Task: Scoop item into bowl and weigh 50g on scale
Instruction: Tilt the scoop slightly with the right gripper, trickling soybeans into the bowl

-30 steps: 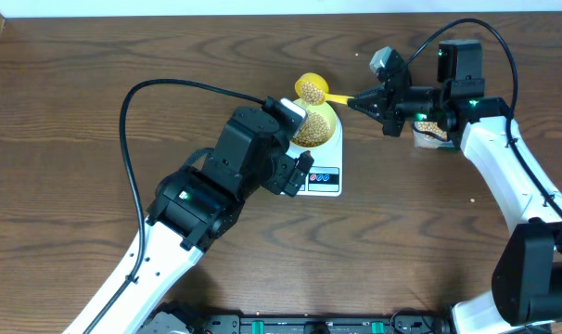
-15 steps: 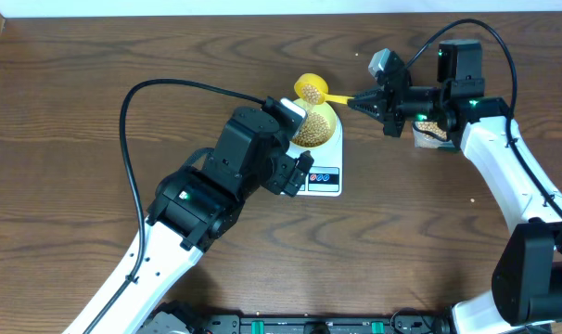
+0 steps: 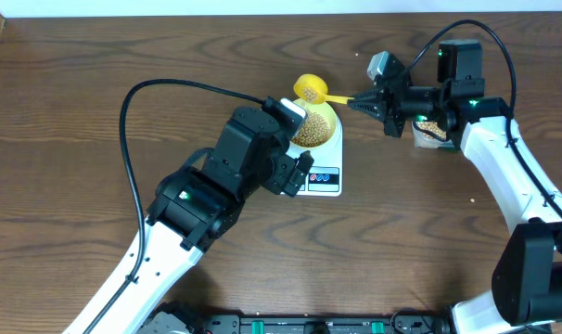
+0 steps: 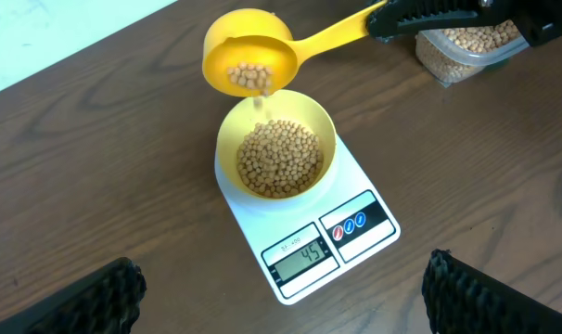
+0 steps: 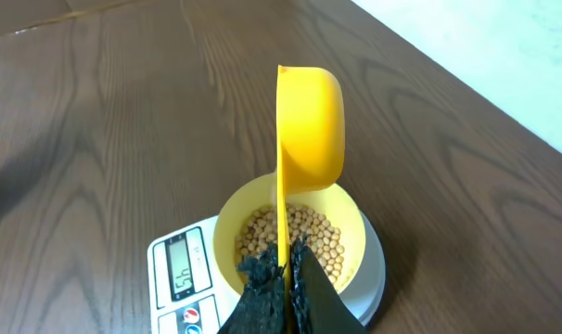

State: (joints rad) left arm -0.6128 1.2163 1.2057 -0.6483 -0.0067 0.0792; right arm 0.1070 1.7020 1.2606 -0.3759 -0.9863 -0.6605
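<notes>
The beans [image 4: 279, 160] lay heaped in the bowl [image 4: 311, 109], filling much of it, and the bowl sat on the round platform of the scale [image 4: 360, 178], whose display [image 4: 300, 252] read 45. The scale stood toward the far edge of the tabletop [image 3: 77, 139], a little right of its middle. Just above the bowl's far rim hung a yellow scoop [image 4: 221, 42], tipped toward the bowl with a small cluster of beans at its lower lip. The right hand [image 5: 286, 264] was clamped on the end of the scoop's handle, fingers pressed together on it. Beyond that hand, toward the right edge, stood a clear tub [image 4: 448, 65] with more beans in it. The left hand [image 4: 283, 278] hovered over the scale's near side with its fingers spread wide, holding nothing.
</notes>
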